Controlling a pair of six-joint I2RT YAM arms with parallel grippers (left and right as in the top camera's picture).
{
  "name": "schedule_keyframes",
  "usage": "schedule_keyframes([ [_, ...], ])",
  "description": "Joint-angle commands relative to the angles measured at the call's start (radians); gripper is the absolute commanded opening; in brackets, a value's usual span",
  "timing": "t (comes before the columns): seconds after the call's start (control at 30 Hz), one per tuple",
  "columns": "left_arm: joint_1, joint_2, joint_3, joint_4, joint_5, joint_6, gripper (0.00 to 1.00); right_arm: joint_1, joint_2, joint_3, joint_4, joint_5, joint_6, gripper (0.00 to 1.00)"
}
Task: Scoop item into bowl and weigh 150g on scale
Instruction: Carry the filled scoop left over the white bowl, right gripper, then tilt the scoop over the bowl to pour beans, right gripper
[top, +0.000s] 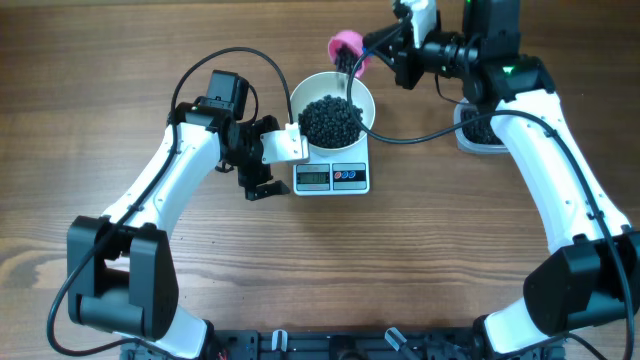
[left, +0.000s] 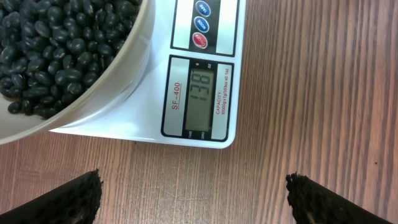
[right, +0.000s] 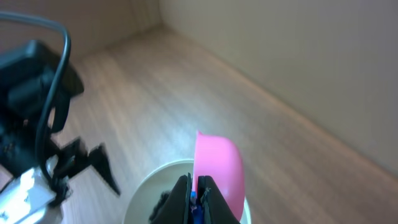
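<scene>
The right gripper (right: 194, 200) is closed tight on the handle of a pink scoop (right: 219, 167), held over the bowl (top: 366, 96). The left gripper (left: 196, 202) stands wide open, holding nothing, just beside the scale (top: 332, 178). The beans (top: 332, 120) are heaped in the bowl, which sits on the scale.

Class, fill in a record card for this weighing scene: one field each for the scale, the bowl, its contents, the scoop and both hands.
Scale: white, on the wooden table, display showing digits
Bowl: white, standing on the scale
Contents: heap of black beans
Scoop: pink, above the bowl's far rim
Left hand: open, empty, beside the scale
Right hand: shut on the scoop's handle
</scene>
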Motion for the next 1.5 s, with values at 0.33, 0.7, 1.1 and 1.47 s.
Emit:
schedule_keyframes([
  [0.33,-0.001,-0.007,-0.007,0.0,0.023,-0.009,1.0,0.074,-0.014,0.006,-0.138,0.228,-0.277,0.04],
  [0.7,-0.001,-0.007,-0.007,0.0,0.023,-0.009,1.0,0.089,-0.01,0.006,-0.105,0.244,-0.273,0.04],
  [1.1,-0.001,-0.007,-0.007,0.0,0.023,-0.009,1.0,0.101,-0.01,0.006,-0.047,0.24,-0.211,0.04],
  [1.47,-0.001,-0.007,-0.007,0.0,0.023,-0.009,1.0,0.104,-0.01,0.006,-0.003,0.197,-0.156,0.04],
])
